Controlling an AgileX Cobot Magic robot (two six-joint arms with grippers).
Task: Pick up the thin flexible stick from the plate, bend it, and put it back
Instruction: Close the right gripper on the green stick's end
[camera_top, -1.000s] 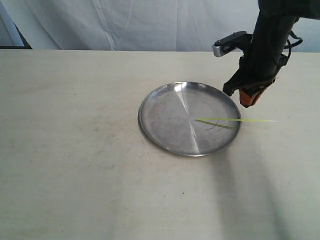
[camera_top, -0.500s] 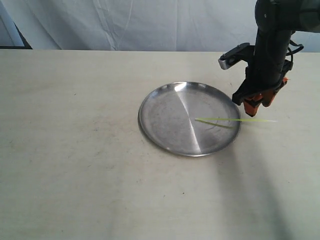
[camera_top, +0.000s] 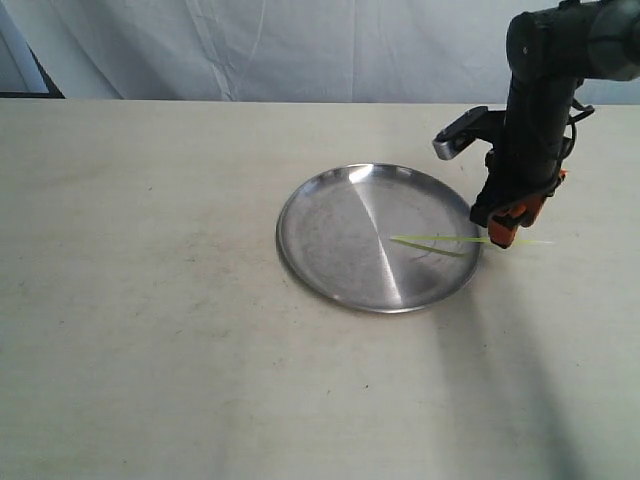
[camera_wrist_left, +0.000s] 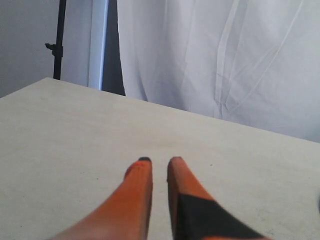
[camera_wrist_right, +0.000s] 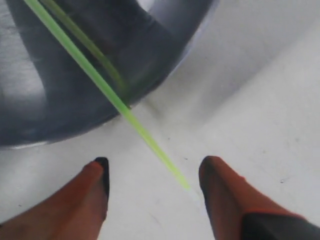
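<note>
The thin yellow-green stick (camera_top: 450, 240) lies across the right part of the silvery plate (camera_top: 330, 235), and its pale end pokes out over the rim onto the table. My right gripper (camera_top: 503, 234) hangs open just above that overhanging part. In the right wrist view the stick (camera_wrist_right: 107, 90) runs from the plate (camera_wrist_right: 60, 100) down between the two orange fingers (camera_wrist_right: 227, 200), and its end lies between the right gripper's (camera_wrist_right: 155, 172) tips without touching them. My left gripper (camera_wrist_left: 159, 161) shows only in its own view, jaws nearly together over bare table, holding nothing.
The plate sits mid-table on a pale beige tabletop (camera_top: 150, 300). A white curtain (camera_top: 300, 50) hangs behind the far edge. A dark stand (camera_wrist_left: 59, 40) rises beyond the table's corner in the left wrist view.
My right gripper has come down and slightly right, from above the plate's right rim to just over the stick's overhanging end. Stick and plate have not moved.
</note>
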